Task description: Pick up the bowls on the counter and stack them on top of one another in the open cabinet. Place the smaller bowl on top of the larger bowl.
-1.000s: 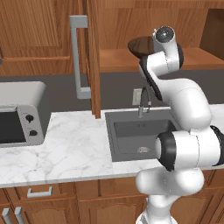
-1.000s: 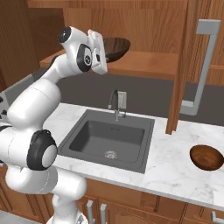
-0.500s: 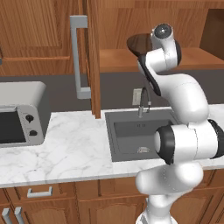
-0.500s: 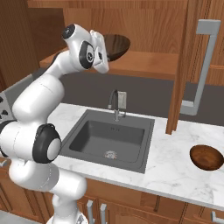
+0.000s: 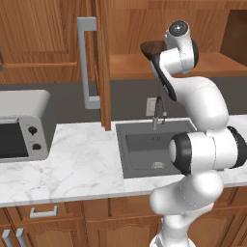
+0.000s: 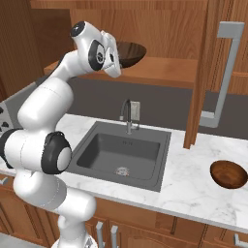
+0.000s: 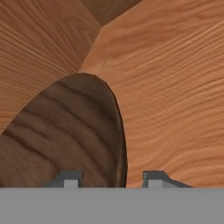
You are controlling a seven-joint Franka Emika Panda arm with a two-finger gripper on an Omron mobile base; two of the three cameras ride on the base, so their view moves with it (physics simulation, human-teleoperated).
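My jaws have just parted around the larger bowl's [image 7: 65,131] rim; my gripper [image 7: 114,180] stands released over the open cabinet [image 6: 164,68] shelf.

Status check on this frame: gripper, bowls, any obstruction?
Gripper open, jaws astride the larger bowl's rim in the open cabinet. Smaller bowl on the counter. Nothing in the way.

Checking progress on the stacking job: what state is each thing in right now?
larger bowl: on the open cabinet shelf, its rim between the gripper's fingers
gripper: jaws parted around the bowl's rim
smaller bowl: upright on the counter, not yet moved
open cabinet: door open
toaster oven: door closed
faucet: no water running
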